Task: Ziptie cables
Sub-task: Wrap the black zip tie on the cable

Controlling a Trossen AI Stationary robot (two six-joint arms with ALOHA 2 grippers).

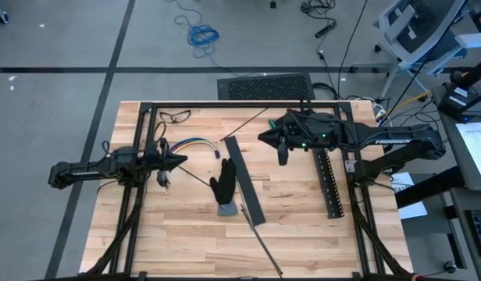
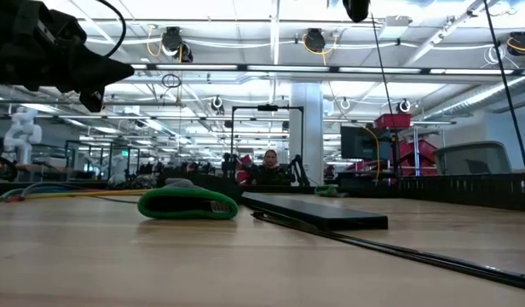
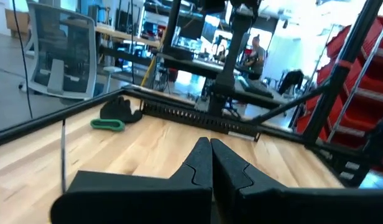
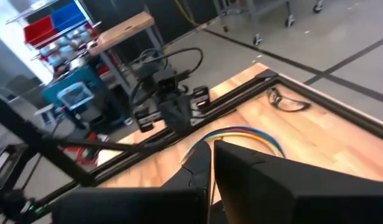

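Note:
The cables [image 1: 190,144], a bundle of yellow, blue, green and white wires, lie flat on the wooden table at the far left. They also show in the right wrist view [image 4: 244,134] and the low view [image 2: 41,193]. My left gripper [image 1: 181,161] is shut and empty. It points toward the table's right, just to the near side of the cables, and is raised well above the table in the low view [image 2: 118,72]. My right gripper [image 1: 264,137] is shut and empty. It is at the far middle of the table, pointing left toward the cables.
A flat black strip [image 1: 244,179] and a black glove [image 1: 223,189] with a green cuff [image 2: 187,204] lie mid-table. A black slotted strip [image 1: 328,184] lies at the right. Thin black sticks [image 1: 260,238] cross the middle. Safety glasses [image 1: 176,117] lie at the far left.

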